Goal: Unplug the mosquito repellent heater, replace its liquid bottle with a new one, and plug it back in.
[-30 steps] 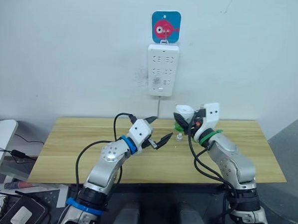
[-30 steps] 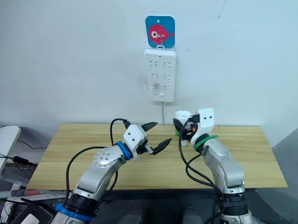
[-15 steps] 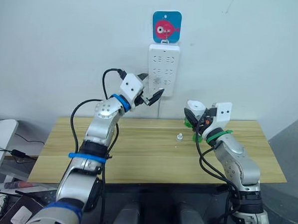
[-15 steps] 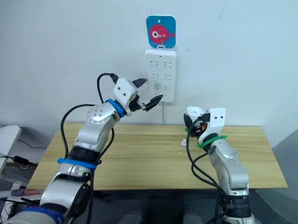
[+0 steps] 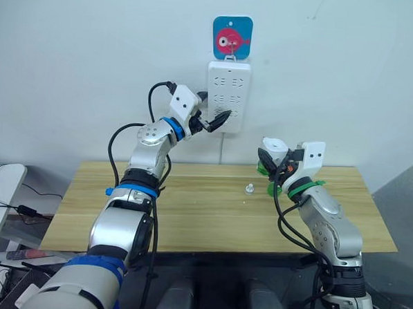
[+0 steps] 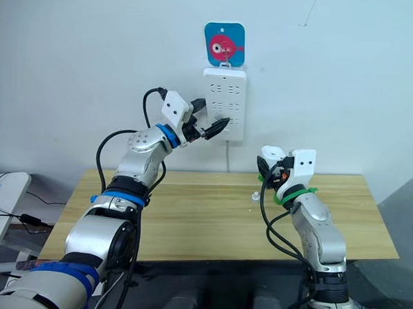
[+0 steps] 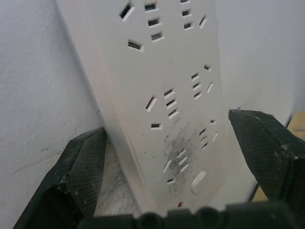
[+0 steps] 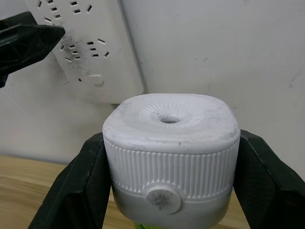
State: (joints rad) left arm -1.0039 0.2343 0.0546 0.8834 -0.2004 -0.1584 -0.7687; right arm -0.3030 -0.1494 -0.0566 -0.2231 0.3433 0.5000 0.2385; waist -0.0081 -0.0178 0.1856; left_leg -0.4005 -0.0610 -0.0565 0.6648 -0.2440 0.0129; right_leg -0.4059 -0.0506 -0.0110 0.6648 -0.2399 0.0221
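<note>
- Head views: The left gripper point(image 5: 216, 118), which a second ago hovered low over the wooden table point(image 5: 189, 216), has swung up to the white wall power strip point(image 5: 227, 97) and now sits at its lower left edge, black fingers spread wide and holding nothing. The right gripper point(image 6: 275, 165) has drifted slightly right and stays clamped on the mosquito repellent heater point(image 5: 272, 149), held above the table's far right area, well below and right of the strip. A green bottle point(image 5: 272, 189) peeks out beneath the heater; a small clear object point(image 5: 249, 188) rests on the table just left of it. Judging from this, the bottle swap looks finished and the left arm appears set to brace the strip for plugging back in.
- Left wrist view: The open fingers point(image 7: 78, 167) straddle the strip's lower end, one against the wall at its left edge, the other just off its right edge. Sockets, a small switch and a red indicator face the camera.
- Right wrist view: Both fingers point(image 8: 78, 186) grip the heater's ribbed sides. Its domed top and centre hole face up, long axis roughly upright; its prongs are hidden, so which way they point cannot be told.
</note>
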